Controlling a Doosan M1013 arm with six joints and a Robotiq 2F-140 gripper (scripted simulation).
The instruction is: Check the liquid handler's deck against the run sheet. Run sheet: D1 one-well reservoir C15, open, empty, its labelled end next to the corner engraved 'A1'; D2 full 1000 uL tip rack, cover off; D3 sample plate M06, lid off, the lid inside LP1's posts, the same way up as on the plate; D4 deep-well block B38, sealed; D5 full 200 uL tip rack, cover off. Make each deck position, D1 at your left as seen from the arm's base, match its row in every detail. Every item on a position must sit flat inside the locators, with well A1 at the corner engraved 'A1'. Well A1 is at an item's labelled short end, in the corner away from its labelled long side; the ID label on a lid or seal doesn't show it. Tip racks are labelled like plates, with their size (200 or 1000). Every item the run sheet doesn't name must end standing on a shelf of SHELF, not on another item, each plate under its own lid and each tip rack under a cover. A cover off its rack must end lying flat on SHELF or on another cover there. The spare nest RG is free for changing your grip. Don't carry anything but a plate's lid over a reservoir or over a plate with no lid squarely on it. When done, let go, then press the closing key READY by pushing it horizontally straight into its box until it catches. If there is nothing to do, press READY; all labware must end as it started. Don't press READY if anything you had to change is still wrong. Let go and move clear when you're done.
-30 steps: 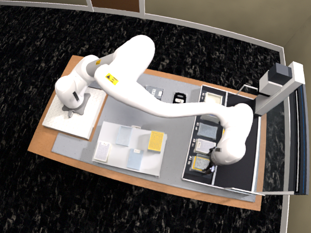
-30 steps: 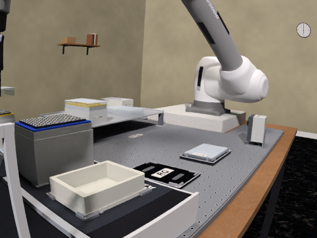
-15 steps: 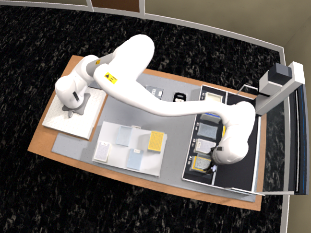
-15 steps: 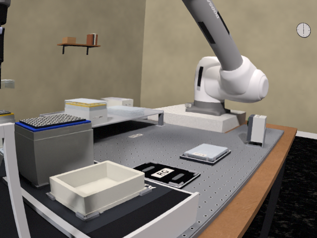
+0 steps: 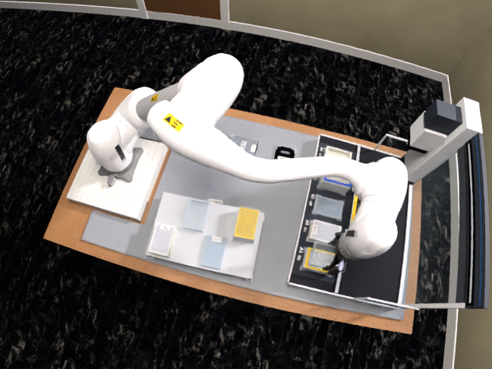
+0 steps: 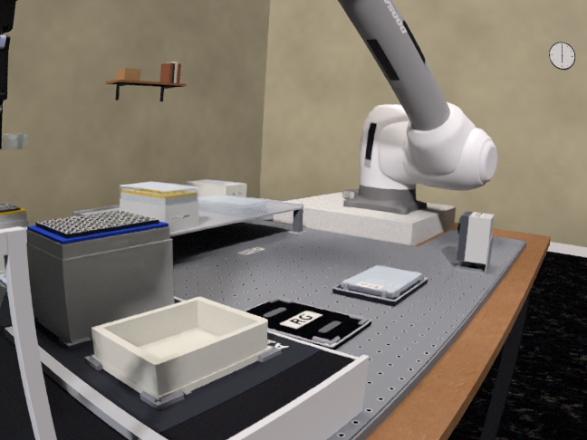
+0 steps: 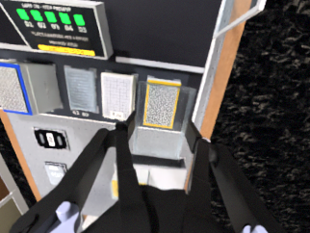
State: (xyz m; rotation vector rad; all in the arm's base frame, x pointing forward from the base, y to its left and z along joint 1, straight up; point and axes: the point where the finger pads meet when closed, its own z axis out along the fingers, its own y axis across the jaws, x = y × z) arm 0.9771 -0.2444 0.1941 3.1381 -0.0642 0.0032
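Note:
My gripper (image 7: 161,120) is shut on a clear tip-rack cover (image 7: 159,142) and holds it above the yellow-edged 200 uL tip rack (image 7: 162,103) at D5 (image 5: 319,258). An edge of the cover shows at the far left of the side view (image 6: 14,140). Along the deck stand the white open reservoir (image 6: 182,339) at D1, the blue-edged 1000 uL rack (image 6: 94,264) with bare tips at D2, a plate (image 5: 327,207) at D3 and a white-topped block (image 5: 323,231) at D4. A lid (image 6: 382,281) lies in the LP1 nest.
The raised shelf (image 5: 206,234) holds a yellow rack under a cover (image 5: 246,223), a white plate (image 5: 162,238) and two flat clear covers (image 5: 195,214) (image 5: 213,252). The black RG nest (image 6: 309,323) is bare. The READY key box (image 6: 476,236) stands near the table edge.

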